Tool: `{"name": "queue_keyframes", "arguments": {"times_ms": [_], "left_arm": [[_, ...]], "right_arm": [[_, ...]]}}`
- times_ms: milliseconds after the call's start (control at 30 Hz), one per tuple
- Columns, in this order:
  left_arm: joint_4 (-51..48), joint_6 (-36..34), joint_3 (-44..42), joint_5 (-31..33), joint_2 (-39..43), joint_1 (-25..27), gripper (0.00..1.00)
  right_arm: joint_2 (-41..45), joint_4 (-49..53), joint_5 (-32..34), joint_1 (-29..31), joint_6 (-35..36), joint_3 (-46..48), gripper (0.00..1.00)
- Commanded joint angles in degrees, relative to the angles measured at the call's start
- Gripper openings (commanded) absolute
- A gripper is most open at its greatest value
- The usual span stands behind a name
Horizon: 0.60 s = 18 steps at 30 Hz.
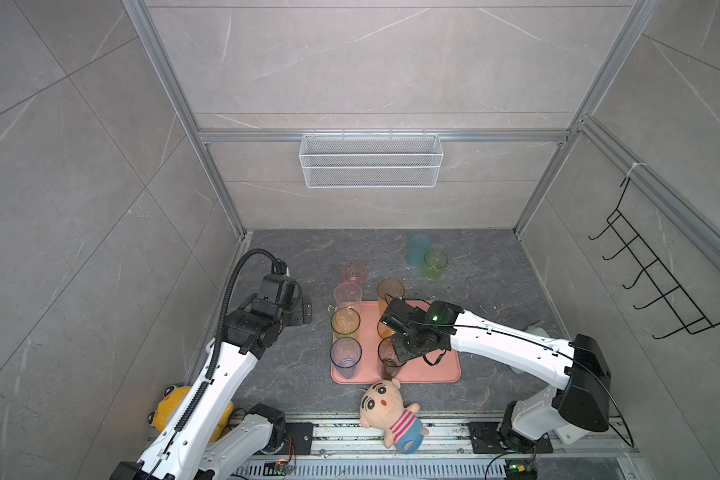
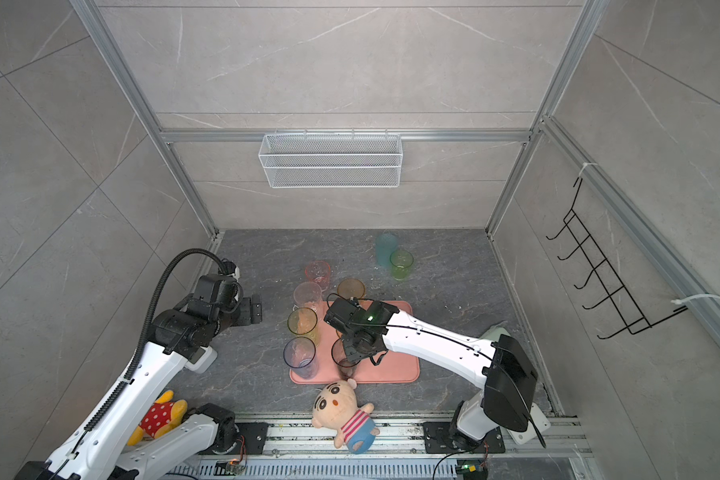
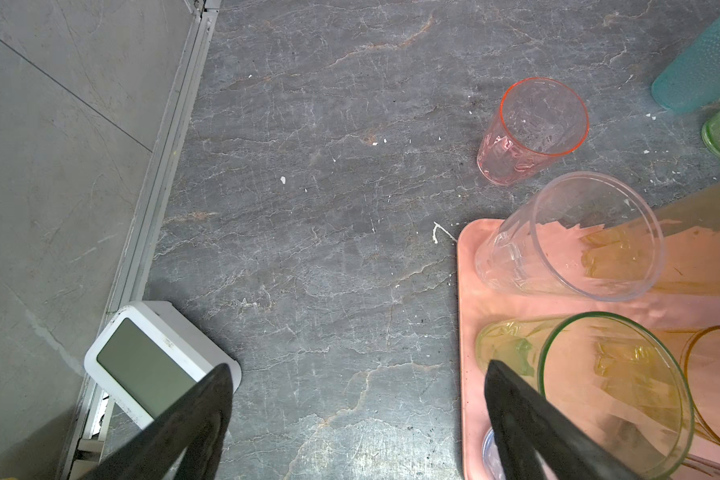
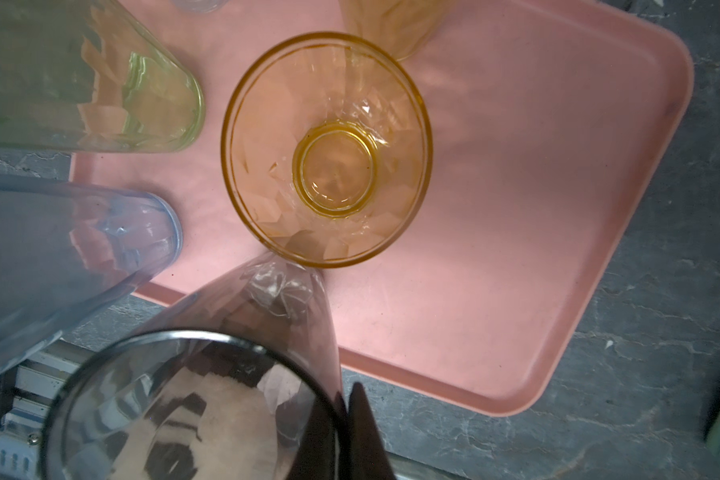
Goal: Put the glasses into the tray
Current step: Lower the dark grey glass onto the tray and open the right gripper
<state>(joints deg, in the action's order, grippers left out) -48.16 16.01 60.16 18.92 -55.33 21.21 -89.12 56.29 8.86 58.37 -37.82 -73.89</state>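
Observation:
The salmon-pink tray (image 1: 441, 365) (image 4: 516, 208) lies at the middle of the floor. My right gripper (image 4: 346, 399) (image 1: 399, 353) is shut on the rim of the smoky grey glass (image 4: 192, 407) (image 1: 389, 362), one finger inside and one outside. That glass's base sits on the tray beside a short amber glass (image 4: 327, 149). Clear (image 3: 570, 237), green (image 3: 616, 390), blue (image 1: 345, 357) and tall amber (image 1: 390, 291) glasses also stand on the tray. Pink (image 3: 533, 129), teal (image 1: 417, 249) and short green (image 1: 435, 264) glasses stand on the floor behind it. My left gripper (image 3: 358, 365) (image 1: 304, 309) hangs open and empty, left of the tray.
A plush doll (image 1: 387, 411) lies just in front of the tray, and a yellow plush (image 1: 171, 407) sits under the left arm. A white clock (image 3: 154, 365) stands by the left wall. A wire basket (image 1: 371, 160) and a black hook rack (image 1: 657, 274) hang on the walls.

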Motion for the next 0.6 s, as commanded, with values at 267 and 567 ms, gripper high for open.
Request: {"name": "queue_keyframes", "arguments": {"times_ms": [267, 567], "left_arm": [[0.97, 0.23, -0.18, -0.71, 1.10, -0.27, 0.95], [0.99, 0.19, -0.12, -0.71, 1.19, -0.29, 0.95]], "right_arm": [[-0.51, 1.28, 1.63, 0.52, -1.12, -2.55, 0.19], [0.28, 2.80, 2.69, 0.52, -1.12, -3.93, 0.25]]}}
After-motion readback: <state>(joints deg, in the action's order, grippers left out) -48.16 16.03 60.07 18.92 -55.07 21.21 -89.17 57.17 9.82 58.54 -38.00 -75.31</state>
